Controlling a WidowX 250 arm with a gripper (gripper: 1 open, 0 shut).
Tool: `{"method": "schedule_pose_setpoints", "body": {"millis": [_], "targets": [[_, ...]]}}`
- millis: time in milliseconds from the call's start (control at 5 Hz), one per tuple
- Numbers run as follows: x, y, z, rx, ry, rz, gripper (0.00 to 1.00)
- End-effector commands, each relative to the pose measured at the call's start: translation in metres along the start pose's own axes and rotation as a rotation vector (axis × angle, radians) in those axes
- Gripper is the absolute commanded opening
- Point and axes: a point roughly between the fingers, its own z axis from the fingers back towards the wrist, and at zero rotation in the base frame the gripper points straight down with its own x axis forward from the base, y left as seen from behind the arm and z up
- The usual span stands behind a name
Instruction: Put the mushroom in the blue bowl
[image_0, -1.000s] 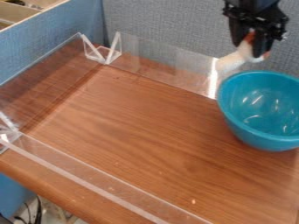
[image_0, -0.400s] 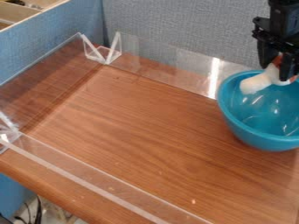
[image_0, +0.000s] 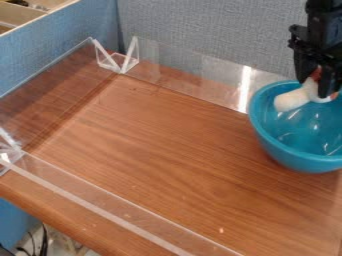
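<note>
- Surface (image_0: 160, 140), one, wood-brown with visible grain, in front of a grey textured partition (image_0: 201, 30).
- Mushroom (image_0: 293, 99), one, cream-white stem toward the frame's left, tilted; I have it at the mouth of the blue bowl, within its outline. Contact with the bowl wall: I cannot tell.
- End effector (image_0: 317, 86), one, black, pinching the mushroom at its cap end; the fingers are partly hidden from me.
- Blue bowl (image_0: 291, 145), one, round, glossy, upright, at the surface's right side in my view.
- Bright strip (image_0: 245, 88), one, narrow and upright, just beside the bowl.
- Clear panels, three: one along the back (image_0: 181, 65), one along the left side, one along the front (image_0: 114, 210).
- White-edged corner pieces, two: far (image_0: 118, 58) and near (image_0: 8, 150).
- Blue side wall (image_0: 60, 50), one, at frame left.
- Wooden compartments (image_0: 16, 14), upper left corner, cut off by my view.
- Dark cables (image_0: 43, 240), lower left corner, below the surface.
</note>
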Motion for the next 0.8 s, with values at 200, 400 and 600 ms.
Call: {"method": "schedule_pose_setpoints", "body": {"millis": [200, 400, 600], "targets": [[0.004, -0.005, 0.004, 0.001, -0.033, -0.030, 0.00], [0.002, -0.002, 0.001, 0.001, -0.031, -0.030, 0.00], [0.000, -0.002, 0.007, 0.009, -0.037, -0.029, 0.00]]}}
